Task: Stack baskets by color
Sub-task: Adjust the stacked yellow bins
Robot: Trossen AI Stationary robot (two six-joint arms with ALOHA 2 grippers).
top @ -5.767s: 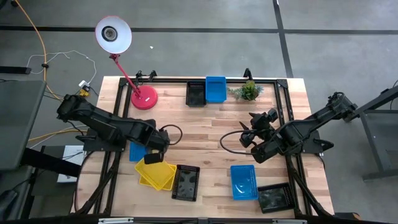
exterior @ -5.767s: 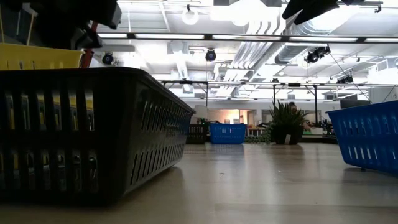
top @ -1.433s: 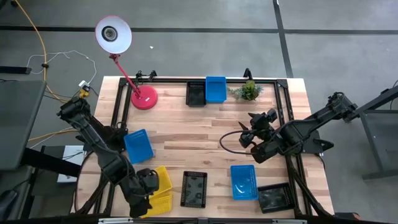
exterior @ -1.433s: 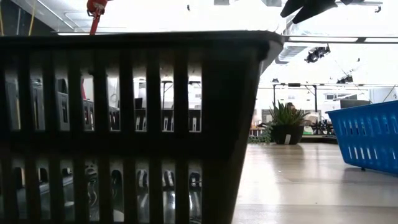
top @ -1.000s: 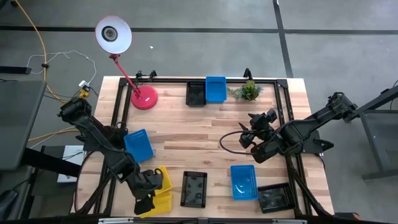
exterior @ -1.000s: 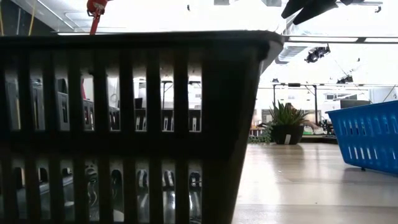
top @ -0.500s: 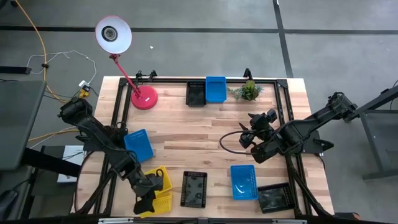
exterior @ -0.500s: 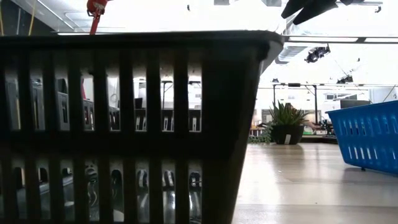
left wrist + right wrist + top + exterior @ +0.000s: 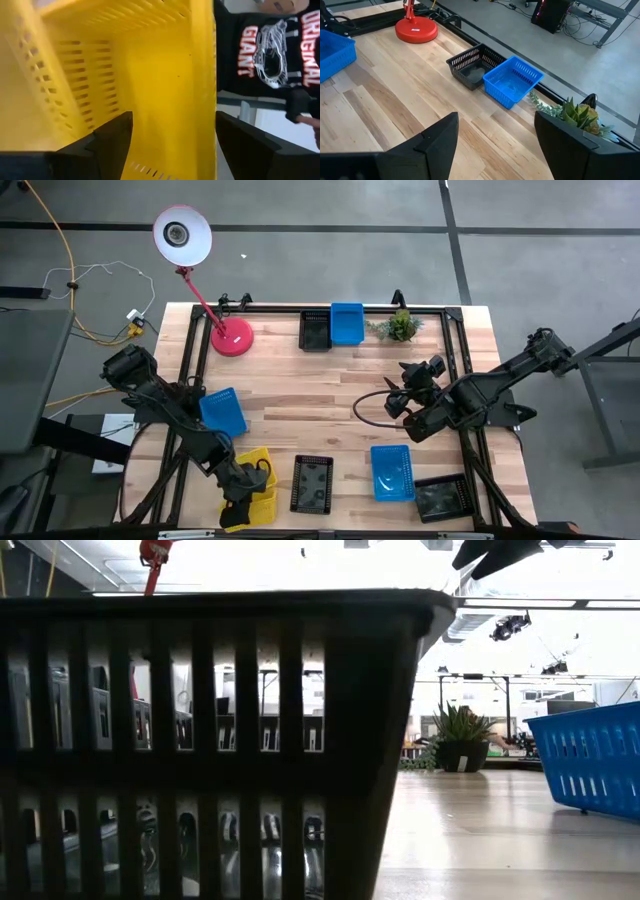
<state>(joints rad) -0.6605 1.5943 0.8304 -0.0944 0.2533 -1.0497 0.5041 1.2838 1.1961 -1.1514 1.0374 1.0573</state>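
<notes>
**— What's in front of you, biggest thing first?**

— The table (image 9: 300, 395), wooden planks with a black frame. My left arm reaches to its near left corner; my right arm waits above the right half, its right gripper (image 9: 496, 131) spread wide and holding nothing.

**— And the baskets?**

— Eight that I can make out. Yellow baskets (image 9: 262, 485) sit at the near left corner, under my left gripper (image 9: 247, 492). A blue basket (image 9: 222, 414) lies at the left edge, another blue basket (image 9: 391, 472) near the front right, with a black basket (image 9: 442, 498) touching its corner. A black basket (image 9: 313, 482) sits at the front middle. At the far edge, a black basket (image 9: 315, 330) and a blue basket (image 9: 347, 322) stand side by side.

**— Your left claw?**

— Spread wide around the yellow wall (image 9: 165, 75), one finger (image 9: 112, 140) inside the basket, the other outside the rim. I cannot tell whether they press it.

**— Anything smaller?**

— A pink lamp (image 9: 198, 270) at the far left, a little green plant (image 9: 399, 326) beside the far blue basket.
</notes>
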